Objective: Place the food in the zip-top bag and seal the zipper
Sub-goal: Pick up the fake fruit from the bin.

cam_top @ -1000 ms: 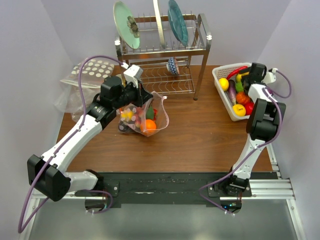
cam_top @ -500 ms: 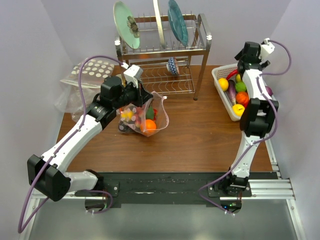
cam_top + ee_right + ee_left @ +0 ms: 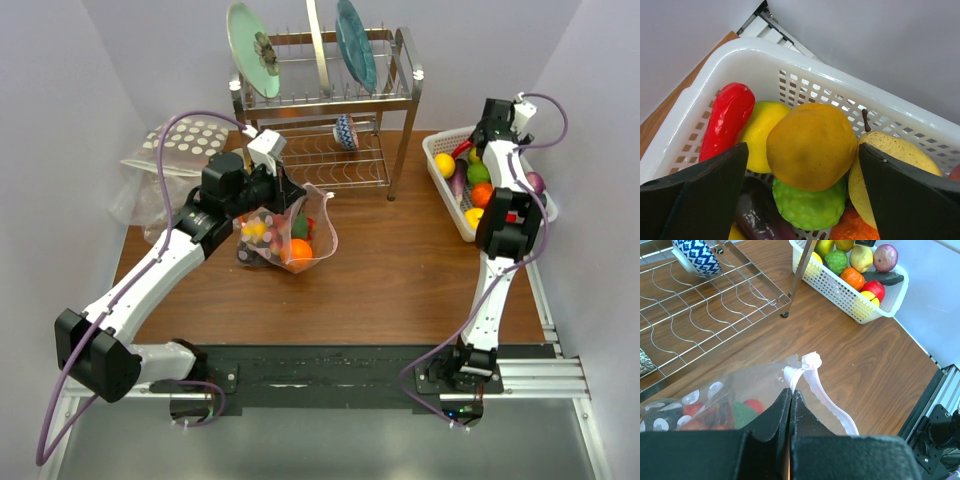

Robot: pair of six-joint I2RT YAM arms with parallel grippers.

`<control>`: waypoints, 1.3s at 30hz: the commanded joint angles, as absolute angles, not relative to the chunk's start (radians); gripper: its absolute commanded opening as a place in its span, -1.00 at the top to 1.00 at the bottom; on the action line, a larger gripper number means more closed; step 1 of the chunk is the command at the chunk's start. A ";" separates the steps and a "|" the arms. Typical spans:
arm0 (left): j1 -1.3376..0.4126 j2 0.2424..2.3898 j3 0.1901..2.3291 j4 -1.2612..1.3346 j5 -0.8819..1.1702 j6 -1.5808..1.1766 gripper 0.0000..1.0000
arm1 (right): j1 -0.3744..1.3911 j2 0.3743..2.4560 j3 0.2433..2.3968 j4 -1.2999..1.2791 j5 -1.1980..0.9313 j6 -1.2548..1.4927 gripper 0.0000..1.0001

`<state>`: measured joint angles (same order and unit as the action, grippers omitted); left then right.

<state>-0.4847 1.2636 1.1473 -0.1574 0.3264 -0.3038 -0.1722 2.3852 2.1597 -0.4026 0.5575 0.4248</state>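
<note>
The see-through zip-top bag (image 3: 290, 238) stands left of the table's centre. Inside it are an orange (image 3: 300, 250), a yellow piece and green and red pieces. My left gripper (image 3: 287, 198) is shut on the bag's mouth edge. In the left wrist view its fingers (image 3: 782, 412) pinch the plastic right at the white zipper (image 3: 827, 397), which curls away to the right. My right gripper (image 3: 490, 128) hovers over the far end of the white basket (image 3: 437, 160). It (image 3: 802, 150) is open, its jaws flanking an orange-brown fruit (image 3: 812, 145) without touching it.
The basket (image 3: 790, 55) also holds a red pepper (image 3: 727, 120), a lemon (image 3: 760, 135), a green fruit (image 3: 807, 205), a pear (image 3: 892, 167) and an eggplant (image 3: 757, 217). A metal dish rack (image 3: 320, 100) with plates and a bowl (image 3: 345, 130) stands at the back. A polka-dot bag (image 3: 185, 145) lies far left.
My right gripper has shifted a little over the basket's far end, staying open. The left gripper and the bag have not moved.
</note>
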 commanded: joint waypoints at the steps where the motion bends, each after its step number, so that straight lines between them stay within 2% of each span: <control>1: -0.480 1.261 1.157 -0.109 0.331 -0.305 1.00 | -0.170 2.350 2.148 -0.385 0.574 0.423 -0.67; 4: -0.480 1.261 1.158 -0.110 0.331 -0.304 1.00 | -0.170 2.344 2.140 -0.388 0.587 0.428 -0.44; 5: -0.482 1.258 1.158 -0.110 0.331 -0.304 1.00 | -0.170 2.338 2.123 -0.385 0.586 0.429 -0.25; 8: -0.482 1.256 1.158 -0.110 0.328 -0.304 1.00 | -0.170 2.296 2.080 -0.345 0.568 0.425 -0.05; 15: -0.482 1.255 1.158 -0.109 0.327 -0.302 1.00 | -0.143 2.178 2.028 -0.321 0.569 0.382 -0.01; 22: -0.482 1.256 1.157 -0.109 0.327 -0.304 1.00 | -0.086 1.990 1.860 -0.285 0.568 0.324 -0.01; 29: -0.482 1.259 1.155 -0.110 0.319 -0.302 1.00 | -0.071 1.717 1.590 -0.239 0.339 0.370 0.09; 37: -0.482 1.253 1.158 -0.117 0.308 -0.299 1.00 | -0.008 1.404 1.353 -0.273 0.014 0.411 0.08; 39: -0.482 1.253 1.158 -0.117 0.305 -0.298 1.00 | 0.055 1.352 1.310 -0.282 -0.032 0.416 0.07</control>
<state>-0.4847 1.2644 1.1473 -0.1577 0.3176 -0.3035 -0.0120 1.4731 1.3746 -0.2798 0.1593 0.3889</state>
